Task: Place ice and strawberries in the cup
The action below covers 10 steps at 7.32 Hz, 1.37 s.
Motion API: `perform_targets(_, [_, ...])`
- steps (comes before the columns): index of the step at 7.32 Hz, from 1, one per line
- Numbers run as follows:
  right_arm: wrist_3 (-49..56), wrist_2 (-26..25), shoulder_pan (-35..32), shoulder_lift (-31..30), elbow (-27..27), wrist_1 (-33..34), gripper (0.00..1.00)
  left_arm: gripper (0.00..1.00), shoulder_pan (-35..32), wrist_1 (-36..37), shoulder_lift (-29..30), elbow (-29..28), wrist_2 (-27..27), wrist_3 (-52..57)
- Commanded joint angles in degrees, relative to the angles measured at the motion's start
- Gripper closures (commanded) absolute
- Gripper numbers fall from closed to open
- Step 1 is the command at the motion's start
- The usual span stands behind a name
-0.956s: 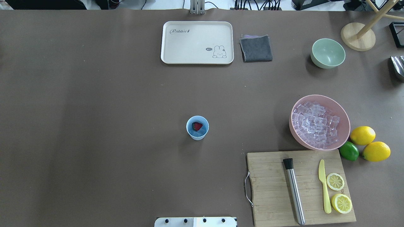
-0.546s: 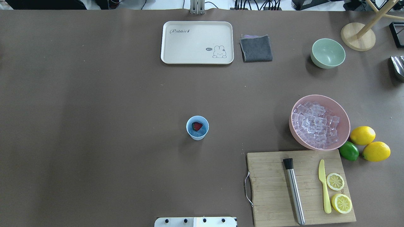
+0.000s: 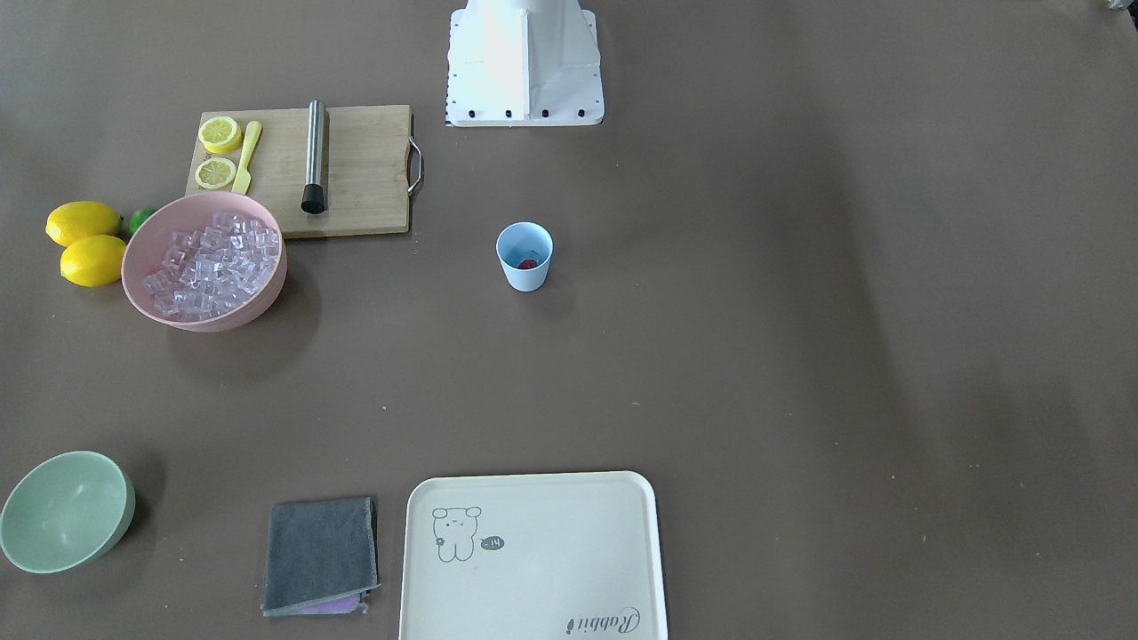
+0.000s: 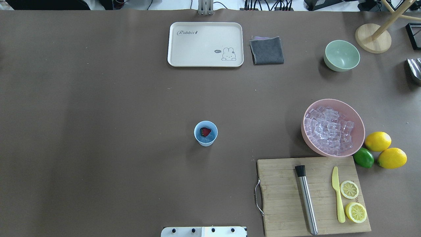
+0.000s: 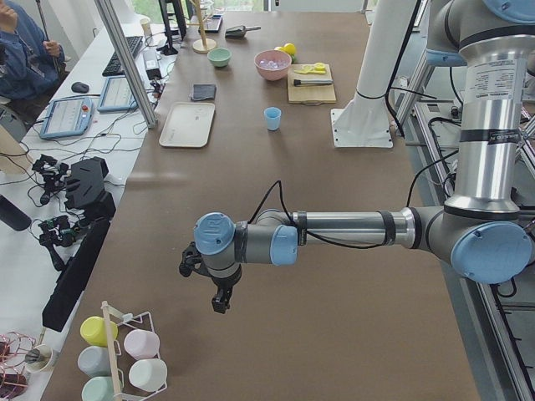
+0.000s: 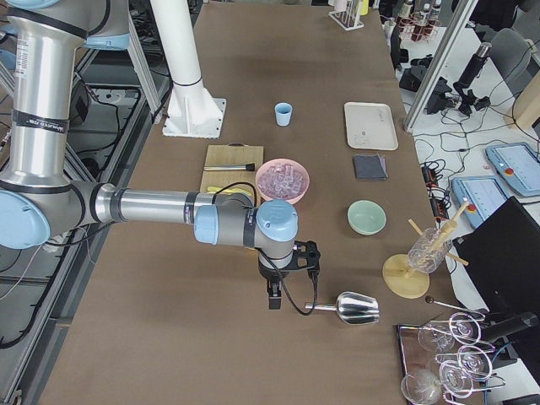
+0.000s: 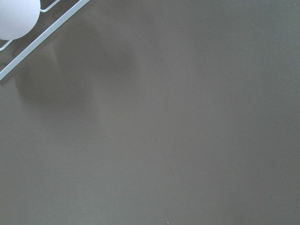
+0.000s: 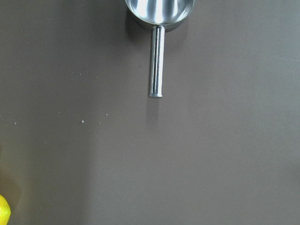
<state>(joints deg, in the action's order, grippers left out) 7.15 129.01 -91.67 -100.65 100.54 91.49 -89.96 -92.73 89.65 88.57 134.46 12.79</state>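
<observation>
The light-blue cup point(image 4: 205, 142) stands upright mid-table; it also shows in the front view point(image 3: 524, 276). A red strawberry point(image 4: 206, 132) lies inside it on some clear ice. A heap of ice point(image 4: 329, 130) fills the pink bowl point(image 4: 307, 142) on the right. My left gripper point(image 5: 219, 301) hovers over bare table at the far left end, near a cup rack. My right gripper point(image 6: 274, 299) hovers at the far right end, by a steel scoop point(image 8: 156, 61). Both grippers are open. Neither wrist view shows its fingers.
A wooden cutting board point(image 4: 283, 197) with a steel muddler point(image 4: 306, 200), a yellow knife and two lemon halves lies front right. Two lemons and a lime point(image 4: 363, 157) sit beside the pink bowl. A cream tray point(image 4: 205, 44), grey cloth point(image 4: 267, 50) and pale green bowl point(image 4: 341, 55) line the far edge.
</observation>
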Motion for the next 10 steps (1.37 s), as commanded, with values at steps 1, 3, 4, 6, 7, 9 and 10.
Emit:
perform_targets(1, [0.0, 0.0, 0.0, 0.0, 0.0, -0.1, 0.0, 0.02, 0.0, 0.0, 0.1, 0.3, 0.1, -0.1])
perform_targets(3, [-0.1, 0.1, 0.0, 0.0, 0.0, -0.1, 0.0, 0.02, 0.0, 0.4, 0.1, 0.0, 0.1, -0.3])
perform_targets(4, [-1.2, 0.2, 0.0, 0.1, 0.1, -0.1, 0.0, 0.02, 0.0, 0.4, 0.1, 0.0, 0.2, -0.3])
perform_targets(6, [-2.0, 0.3, 0.0, 0.1, 0.4, -0.2, 0.0, 0.02, 0.0, 0.4, 0.1, -0.1, 0.3, -0.3])
perform_targets(7, [-2.0, 0.2, 0.0, 0.1, 0.4, -0.2, 0.0, 0.02, 0.0, 0.4, 0.1, -0.1, 0.2, -0.3])
perform_targets(9, [-2.0, 0.3, 0.0, 0.1, 0.4, -0.1, 0.0, 0.02, 0.0, 0.4, 0.1, -0.1, 0.3, -0.2])
perform_targets(10, [-2.0, 0.3, 0.0, 0.1, 0.4, -0.1, 0.0, 0.02, 0.0, 0.4, 0.0, 0.3, 0.3, -0.1])
